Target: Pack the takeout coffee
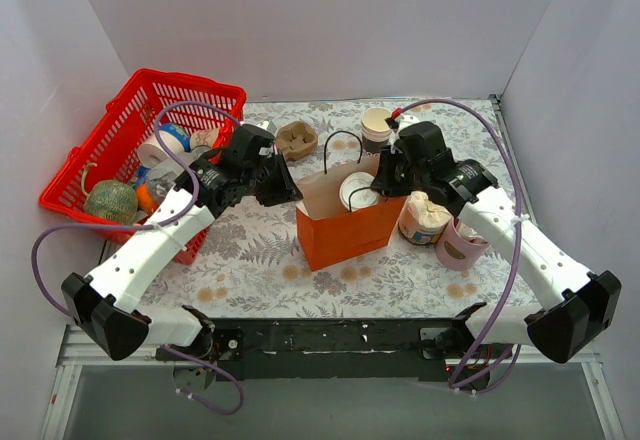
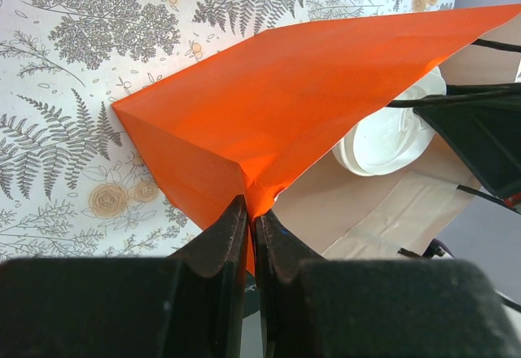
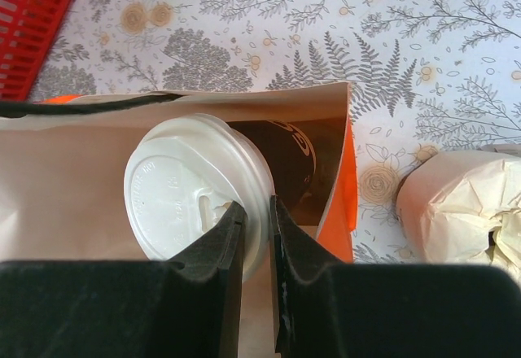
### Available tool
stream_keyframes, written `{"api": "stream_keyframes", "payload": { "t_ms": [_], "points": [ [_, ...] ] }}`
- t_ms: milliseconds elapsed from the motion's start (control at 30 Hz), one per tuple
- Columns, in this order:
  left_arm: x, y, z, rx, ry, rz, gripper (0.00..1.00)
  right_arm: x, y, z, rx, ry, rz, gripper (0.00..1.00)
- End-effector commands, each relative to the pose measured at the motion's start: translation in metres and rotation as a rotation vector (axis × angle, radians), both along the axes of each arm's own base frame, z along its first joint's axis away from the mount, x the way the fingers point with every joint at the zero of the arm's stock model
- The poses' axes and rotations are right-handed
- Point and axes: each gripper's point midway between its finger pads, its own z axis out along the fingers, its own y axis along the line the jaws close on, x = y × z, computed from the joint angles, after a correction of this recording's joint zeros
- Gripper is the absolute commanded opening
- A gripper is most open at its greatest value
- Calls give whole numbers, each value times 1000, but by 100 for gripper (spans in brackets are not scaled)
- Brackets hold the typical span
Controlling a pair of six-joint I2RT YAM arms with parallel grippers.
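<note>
Top view only: two arms meeting over one orange paper bag [image 1: 335,232], standing open mid-table on fern-print cloth [image 1: 250,260]. Also only from above: one stack of lidless paper cups [image 1: 376,125] behind the bag, one brown pulp cup carrier [image 1: 297,140] beside that, and one pink tub [image 1: 460,248] to the right. One red basket [image 1: 120,130] of oddments at far left, well apart from the bag.

Left wrist view alone: left gripper [image 2: 249,216] clenched on the bag's orange rim at a creased corner. Fingers almost touching, with paper pinched between them. Beyond that, inside the bag, part of a white lid.

Right wrist view alone: right gripper [image 3: 256,216] drawn in to a narrow gap, clamping the rim of the white lid on the takeout coffee [image 3: 191,191]. One lidded cup, inside the bag against the brown lining. Tilted, lid toward the camera, dark lower body showing behind it toward the bag's end wall. Just outside that wall, one crumpled cream paper bundle [image 3: 456,203] on the cloth.

Cup base hidden; resting on the bag floor or not, cannot tell.
</note>
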Motion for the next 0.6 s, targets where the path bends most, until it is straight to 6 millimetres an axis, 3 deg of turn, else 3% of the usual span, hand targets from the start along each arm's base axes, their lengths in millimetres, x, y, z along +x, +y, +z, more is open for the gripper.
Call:
{"api": "stream_keyframes", "payload": {
  "t_ms": [0,567],
  "points": [
    [-5,2,17,-31,-65,-23,6,4,-14,-18,-83,28,-75,5],
    [-19,-13,10,-76,-51,-125,6,-2,-19,-49,-146,126,-127,5]
  ]
}}
